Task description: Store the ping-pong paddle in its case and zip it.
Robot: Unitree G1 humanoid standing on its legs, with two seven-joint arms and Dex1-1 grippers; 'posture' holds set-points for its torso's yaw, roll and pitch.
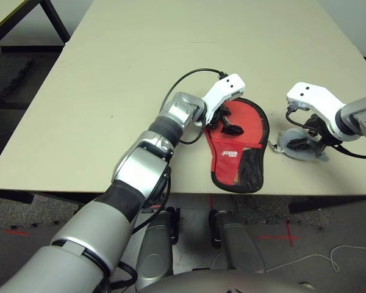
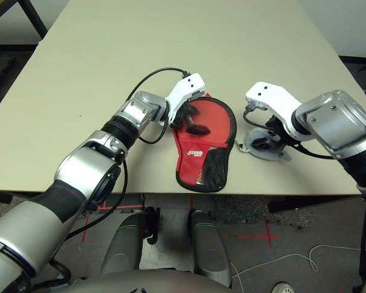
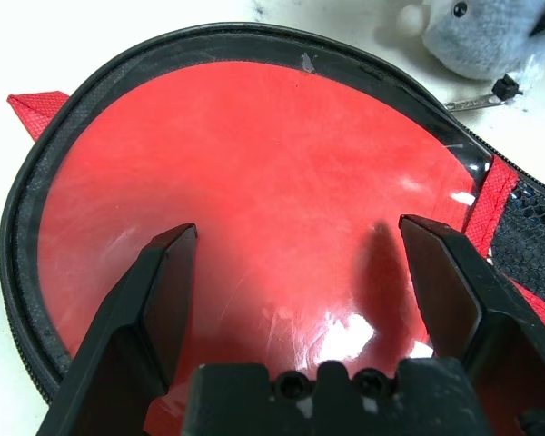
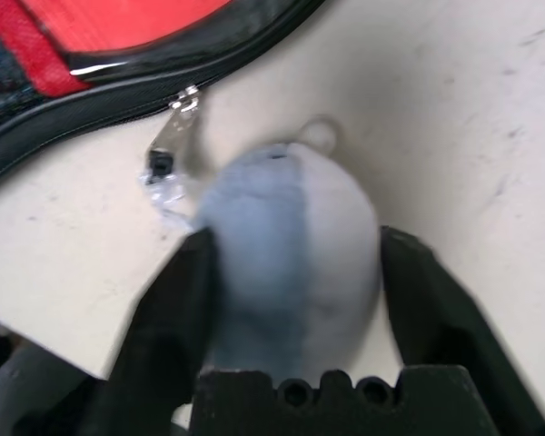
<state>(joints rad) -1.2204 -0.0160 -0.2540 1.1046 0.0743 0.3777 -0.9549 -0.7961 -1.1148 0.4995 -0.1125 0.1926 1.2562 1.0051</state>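
Ping-pong paddle's red face [image 3: 254, 182] visible through clear panel, handle hidden inside case [image 1: 236, 152], case flat near table [image 1: 110, 79] front edge, left gripper [image 3: 295, 272] spread wide over panel, right gripper [image 4: 295, 300] beside case, 2 fingers straddling blurred grey pompom [image 4: 291, 245], grasp unclear

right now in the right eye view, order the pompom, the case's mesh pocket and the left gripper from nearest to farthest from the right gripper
1. pompom: between the fingers of the right gripper, on the table to the right of the case.
2. mesh pocket: on the case's narrow end, by the table's near edge.
3. left gripper: over the case's round end, farther left.
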